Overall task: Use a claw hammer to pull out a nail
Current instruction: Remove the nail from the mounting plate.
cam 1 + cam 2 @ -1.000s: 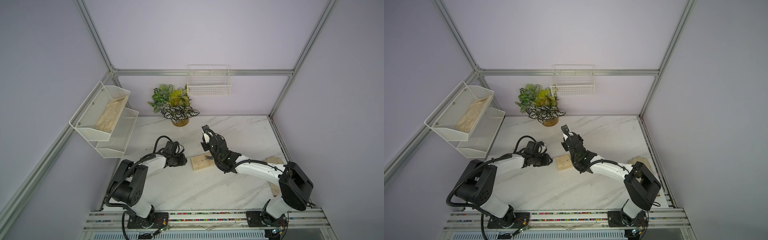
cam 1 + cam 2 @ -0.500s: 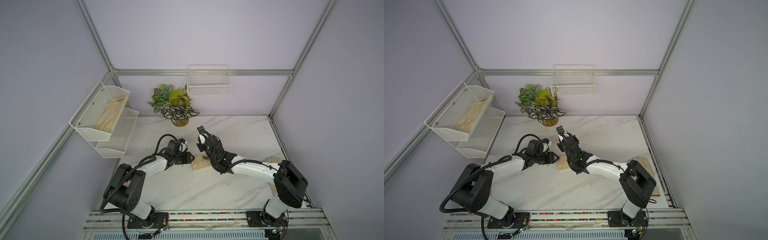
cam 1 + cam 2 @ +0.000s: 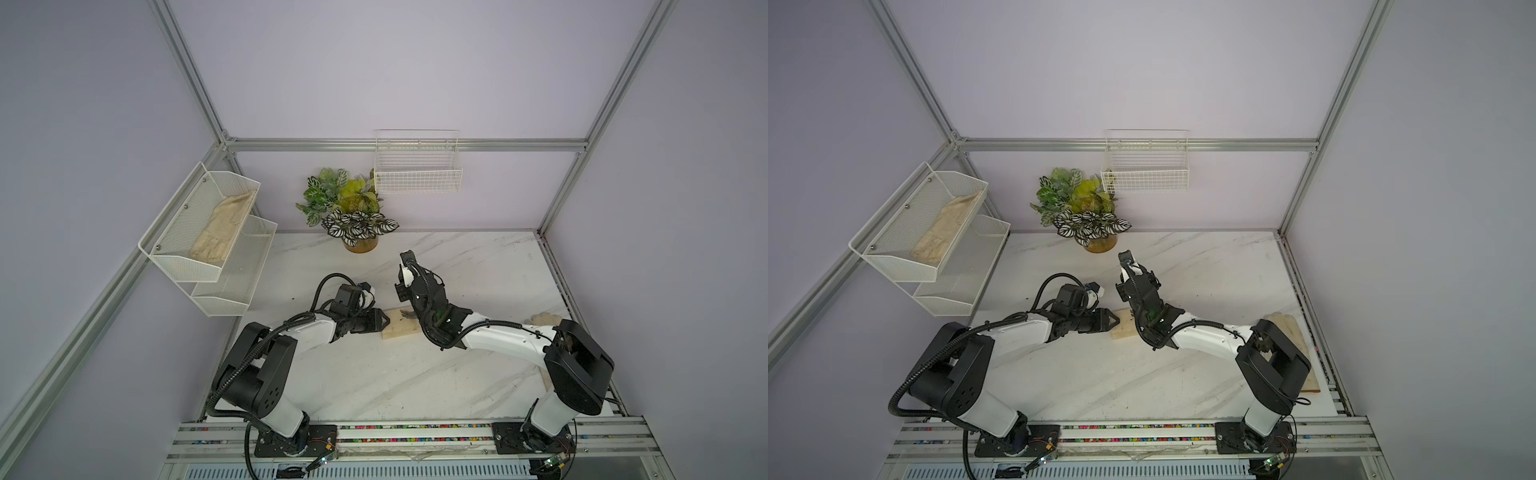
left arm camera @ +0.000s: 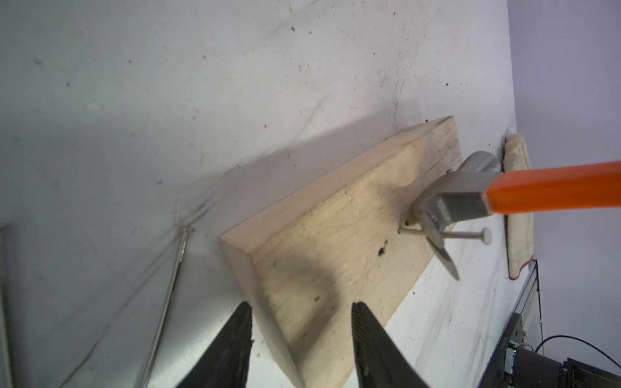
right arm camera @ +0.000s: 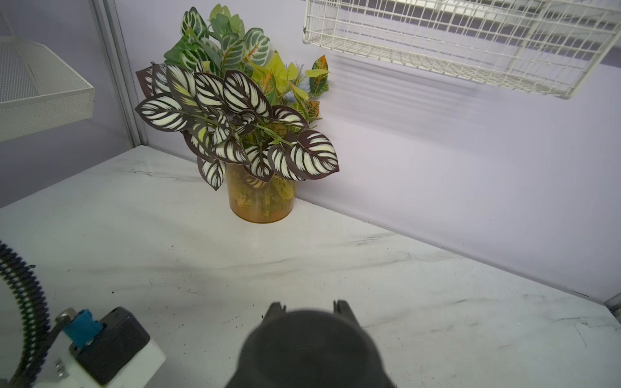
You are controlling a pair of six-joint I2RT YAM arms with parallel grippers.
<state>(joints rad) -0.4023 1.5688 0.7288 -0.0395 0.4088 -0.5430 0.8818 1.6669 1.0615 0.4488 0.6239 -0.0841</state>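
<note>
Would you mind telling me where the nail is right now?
In the left wrist view, the nail sticks out of the wooden block, its shaft caught in the claw of the hammer and its head clear of the wood.

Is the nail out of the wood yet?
Almost. Done: the hammer claw is hooked round the nail, and most of its shank shows. In hand: the right gripper is shut on the hammer. Left: the tip sits in the block; pull it free.
</note>
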